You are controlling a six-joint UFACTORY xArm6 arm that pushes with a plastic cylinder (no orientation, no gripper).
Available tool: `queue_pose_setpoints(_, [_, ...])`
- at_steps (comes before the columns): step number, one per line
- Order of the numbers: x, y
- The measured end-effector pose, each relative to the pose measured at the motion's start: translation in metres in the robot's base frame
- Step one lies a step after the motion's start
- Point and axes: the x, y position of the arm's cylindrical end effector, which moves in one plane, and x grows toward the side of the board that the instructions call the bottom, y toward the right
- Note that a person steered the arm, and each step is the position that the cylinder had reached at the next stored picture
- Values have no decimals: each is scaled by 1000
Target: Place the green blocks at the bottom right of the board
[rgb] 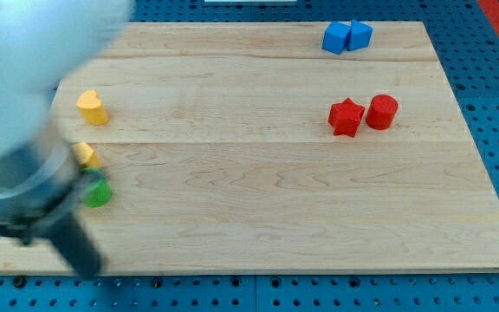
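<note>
My tip cannot be made out: the blurred arm covers the view's left edge, and there is no claw on this rod to open or close. The one visible green block lies beside it, under a yellow block, on the surface. The push seems barely begun; next comes a pull back toward the view's left edge.

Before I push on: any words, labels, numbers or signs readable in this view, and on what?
None. The wooden board, the blue blocks, red blocks, yellow blocks and the green block carry no markings. The blurred arm shows no readable text. My tip is not distinguishable.
</note>
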Motion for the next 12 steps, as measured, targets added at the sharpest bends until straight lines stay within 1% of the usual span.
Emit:
queue_pose_setpoints(1, [-11,-93])
queue_pose_setpoints(2, [-48,-88])
queue_pose_setpoints(3, [-63,-85])
queue_pose_setpoints(6, [-63,-80])
queue_pose_setpoints(8, [-72,-71])
queue_pose_setpoints(10, [-79,-37])
queue_pose_setpoints(11, [-71,-11])
queue_pose_setpoints(12, [-71,-40])
